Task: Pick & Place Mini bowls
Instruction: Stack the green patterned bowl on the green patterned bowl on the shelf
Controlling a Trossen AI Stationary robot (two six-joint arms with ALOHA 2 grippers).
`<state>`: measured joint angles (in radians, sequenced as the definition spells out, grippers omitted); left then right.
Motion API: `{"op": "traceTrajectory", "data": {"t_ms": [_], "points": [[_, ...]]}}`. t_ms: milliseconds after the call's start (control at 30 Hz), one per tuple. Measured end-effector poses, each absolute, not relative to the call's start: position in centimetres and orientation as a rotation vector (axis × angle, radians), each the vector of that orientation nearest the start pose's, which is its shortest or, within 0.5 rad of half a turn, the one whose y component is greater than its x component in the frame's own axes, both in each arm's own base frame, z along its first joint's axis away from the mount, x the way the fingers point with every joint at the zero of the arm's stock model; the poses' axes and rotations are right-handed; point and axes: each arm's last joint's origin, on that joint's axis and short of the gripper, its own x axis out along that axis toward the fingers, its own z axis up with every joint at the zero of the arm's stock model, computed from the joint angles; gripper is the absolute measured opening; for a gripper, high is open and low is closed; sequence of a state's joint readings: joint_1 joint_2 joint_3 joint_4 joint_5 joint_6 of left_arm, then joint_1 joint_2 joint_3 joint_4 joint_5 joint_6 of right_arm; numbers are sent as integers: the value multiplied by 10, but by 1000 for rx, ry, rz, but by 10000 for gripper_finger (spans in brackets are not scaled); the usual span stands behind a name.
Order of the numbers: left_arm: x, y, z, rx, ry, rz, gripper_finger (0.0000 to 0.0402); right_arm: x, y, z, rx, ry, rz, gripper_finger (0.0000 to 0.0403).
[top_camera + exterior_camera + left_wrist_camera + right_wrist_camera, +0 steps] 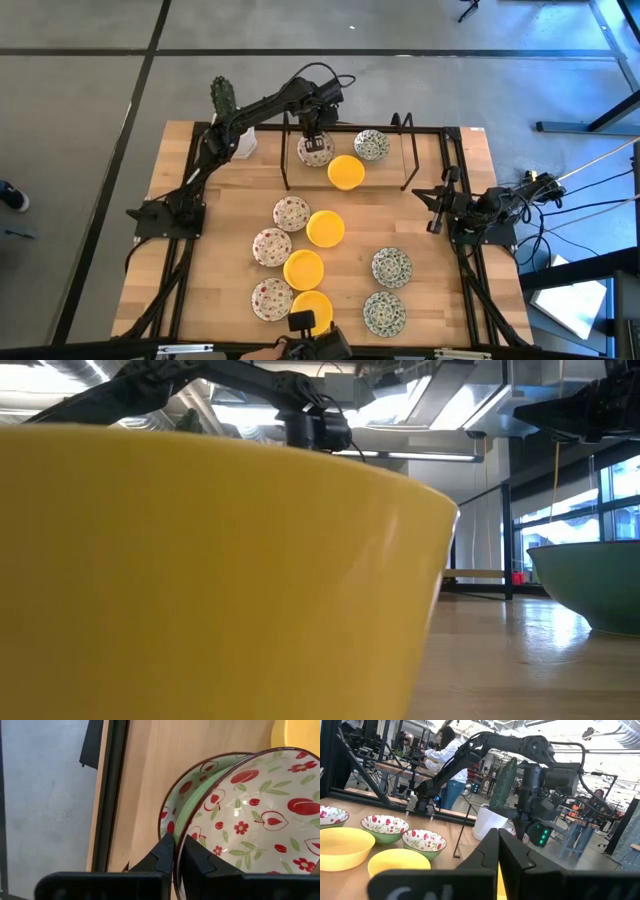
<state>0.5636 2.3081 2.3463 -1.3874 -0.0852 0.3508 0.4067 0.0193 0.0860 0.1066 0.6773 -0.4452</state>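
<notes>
My left gripper (316,138) (177,842) reaches to the table's far middle, pointing steeply down, shut on a cream mini bowl with red flowers (317,153) (260,815). That bowl sits tilted over a second bowl of the same pattern (187,787). A yellow bowl (346,171) and a grey-green patterned bowl (372,144) stand on a raised wooden shelf right beside them. My right gripper (436,208) (497,840) waits shut at the table's right edge, touching nothing. My left gripper pinches the red-flowered bowl's rim (176,865) between its two fingers, one finger (164,854) outside the green wall and one (196,857) inside. The fingers come from above, pointing steeply down. The bowl is tilted, its low part inside the second bowl's hollow; whether they touch I cannot tell.
Several more mini bowls stand in the table's near half: red-flowered (291,212), yellow (325,228) (304,269), grey-green (392,267). A black wire frame (405,150) spans the far middle. A cactus pot (240,143) stands far left. One yellow bowl (200,580) fills the low view.
</notes>
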Motion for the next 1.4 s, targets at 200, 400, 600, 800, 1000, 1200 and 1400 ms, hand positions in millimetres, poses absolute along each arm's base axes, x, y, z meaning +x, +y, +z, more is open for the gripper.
{"op": "traceTrajectory", "data": {"t_ms": [200, 400, 600, 800, 1000, 1200, 1400], "points": [[390, 248, 274, -57, 1375, 273, 15, 86, 17, 200, -352, -86, -297, 10], [391, 249, 274, -37, 1364, 267, 21, 86, 17, 200, -352, -86, -298, 10], [391, 249, 275, -29, 1360, 259, 27, 86, 17, 200, -352, -86, -298, 10], [392, 249, 275, -34, 1355, 251, 28, 86, 17, 200, -352, -86, -298, 10], [392, 247, 275, -32, 1355, 248, 29, 86, 17, 200, -352, -86, -298, 10], [392, 247, 274, -30, 1358, 250, 33, 86, 17, 200, -352, -86, -297, 10], [396, 250, 261, -25, 1399, 261, 73, 86, 17, 200, -352, -86, -297, 10]]}}
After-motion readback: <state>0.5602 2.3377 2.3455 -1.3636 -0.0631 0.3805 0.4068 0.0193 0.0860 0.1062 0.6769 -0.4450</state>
